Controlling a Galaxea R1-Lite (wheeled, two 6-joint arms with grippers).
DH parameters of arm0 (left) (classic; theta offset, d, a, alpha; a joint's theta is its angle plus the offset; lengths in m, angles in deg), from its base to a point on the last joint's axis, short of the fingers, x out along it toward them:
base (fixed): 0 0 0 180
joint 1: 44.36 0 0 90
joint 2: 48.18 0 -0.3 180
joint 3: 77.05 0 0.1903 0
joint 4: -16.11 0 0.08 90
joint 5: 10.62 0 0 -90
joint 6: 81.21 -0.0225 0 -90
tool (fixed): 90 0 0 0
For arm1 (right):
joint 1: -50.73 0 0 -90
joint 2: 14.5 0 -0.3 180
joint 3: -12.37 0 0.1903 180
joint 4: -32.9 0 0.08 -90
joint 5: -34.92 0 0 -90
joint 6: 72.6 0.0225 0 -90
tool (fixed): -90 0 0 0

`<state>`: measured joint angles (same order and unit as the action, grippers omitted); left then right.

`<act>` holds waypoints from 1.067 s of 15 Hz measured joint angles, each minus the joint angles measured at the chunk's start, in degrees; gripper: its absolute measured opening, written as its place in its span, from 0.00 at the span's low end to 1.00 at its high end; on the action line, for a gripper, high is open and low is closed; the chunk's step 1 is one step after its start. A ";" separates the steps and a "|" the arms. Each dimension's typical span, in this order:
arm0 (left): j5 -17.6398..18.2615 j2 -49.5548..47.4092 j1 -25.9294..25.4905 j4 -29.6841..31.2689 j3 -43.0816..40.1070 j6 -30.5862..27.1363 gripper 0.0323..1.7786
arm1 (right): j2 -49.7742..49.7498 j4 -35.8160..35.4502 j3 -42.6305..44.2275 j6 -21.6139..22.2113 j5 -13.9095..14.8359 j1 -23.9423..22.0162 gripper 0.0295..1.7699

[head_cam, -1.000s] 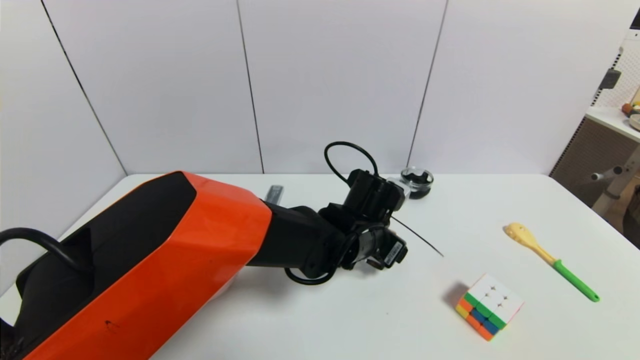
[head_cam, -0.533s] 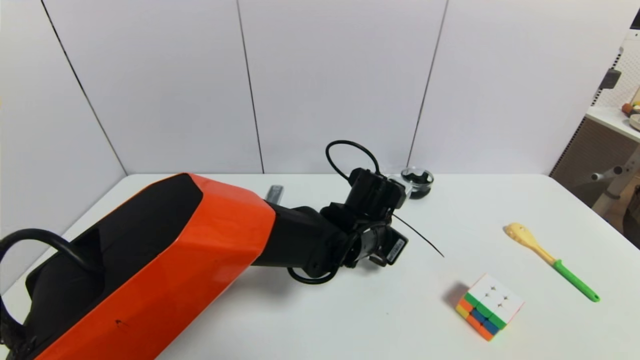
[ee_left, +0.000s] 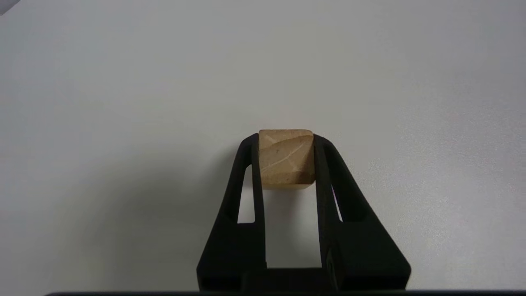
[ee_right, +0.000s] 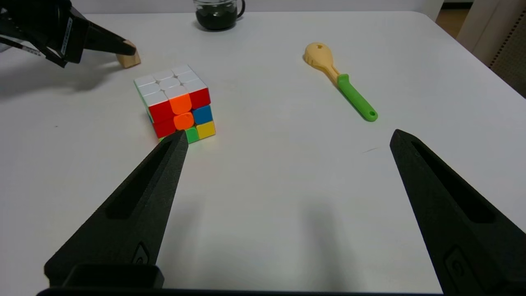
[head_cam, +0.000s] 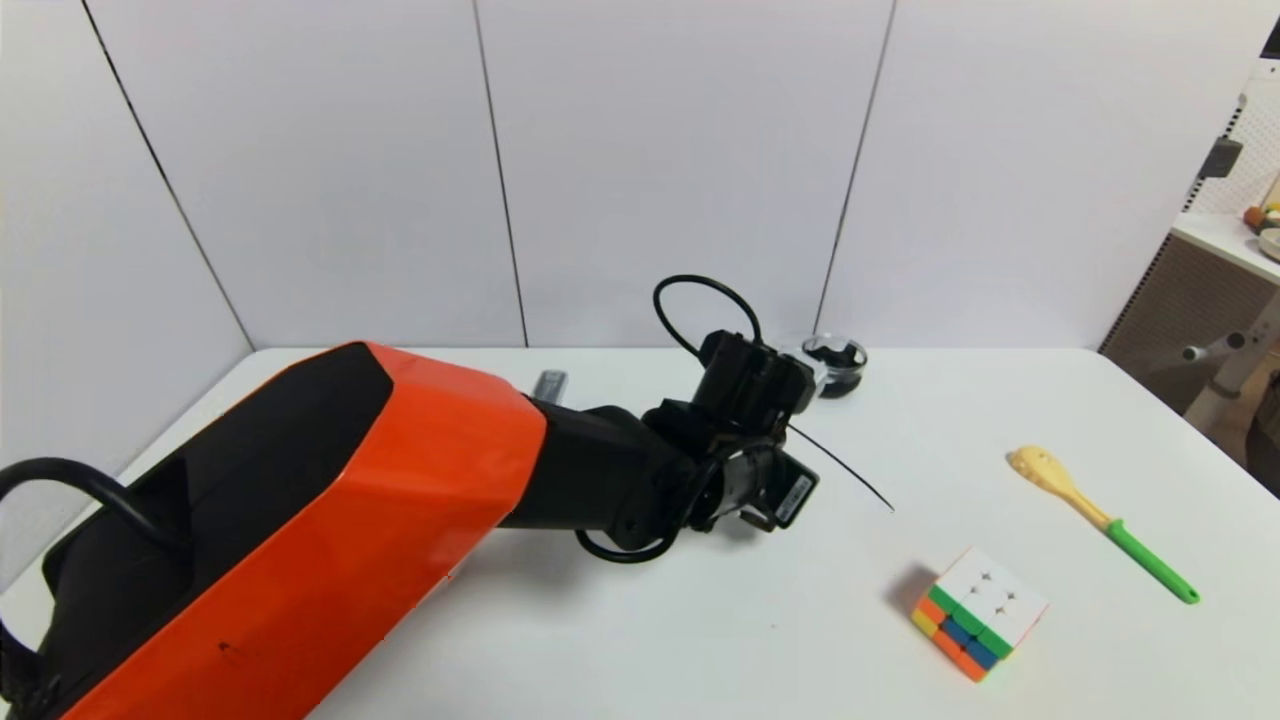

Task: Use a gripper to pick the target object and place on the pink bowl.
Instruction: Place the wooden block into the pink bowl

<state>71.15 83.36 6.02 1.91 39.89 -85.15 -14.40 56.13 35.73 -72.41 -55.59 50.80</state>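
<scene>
Our left gripper (ee_left: 286, 158) is clamped on the wooden cube (ee_left: 286, 158) at frame centre, both fingers flanking it; our right gripper (ee_right: 287, 144) waits spread apart.

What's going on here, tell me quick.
The left gripper is shut on the small wooden cube, low over the white table. The right gripper hangs open near the puzzle cube and the spoon. No pink bowl shows in any view, so the cube is not placed yet.
</scene>
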 joint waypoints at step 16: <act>0.07 -38.75 -18.60 -17.41 -22.38 -7.14 0.19 | 0.00 -0.02 0.00 -0.02 0.02 0.00 0.96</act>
<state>71.22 44.61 -12.58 -15.50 17.51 -92.29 -14.40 56.11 35.73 -72.44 -55.57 50.80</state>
